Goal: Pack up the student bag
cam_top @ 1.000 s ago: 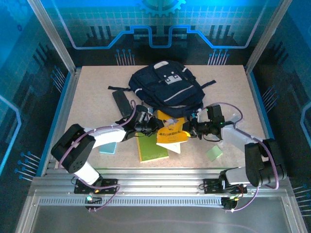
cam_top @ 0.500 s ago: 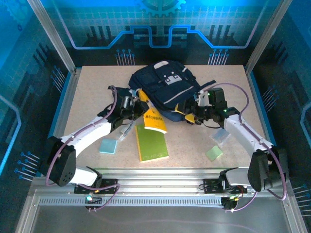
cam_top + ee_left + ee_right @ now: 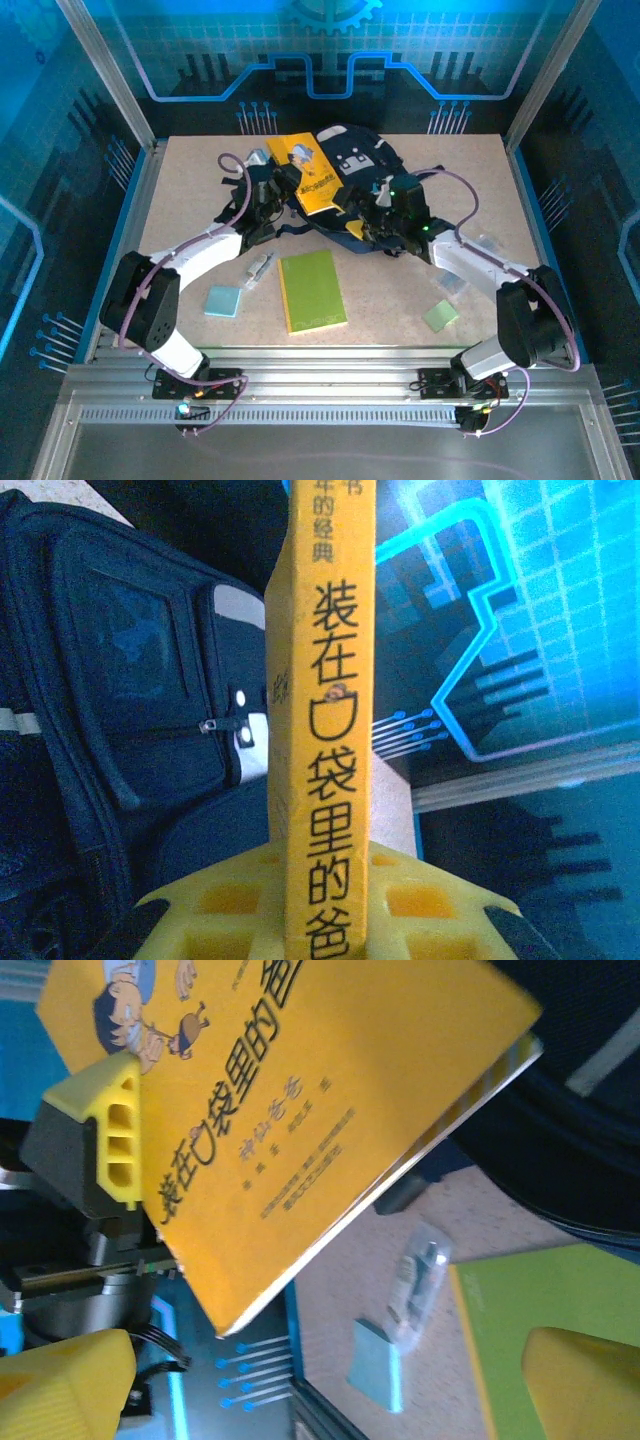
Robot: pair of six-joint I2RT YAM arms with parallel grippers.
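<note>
Your left hand [image 3: 280,190] clamps the yellow book [image 3: 310,172]; right hand [image 3: 372,208] wide, empty. The student bag [image 3: 362,160]: prob. soft, floppy, so grab the opening rim.

Dark navy student bag [image 3: 352,160], grey patches, thin white stripes. Yellow book [image 3: 305,175], black lettering. Green notebook [image 3: 312,290], pale blue pad [image 3: 222,300].

One navy backpack [image 3: 360,170], two books, a yellow book [image 3: 305,175] and a green book [image 3: 312,290], one pale blue square [image 3: 223,300], one pale green square [image 3: 440,316], at least two clear packets [image 3: 260,268]
</note>
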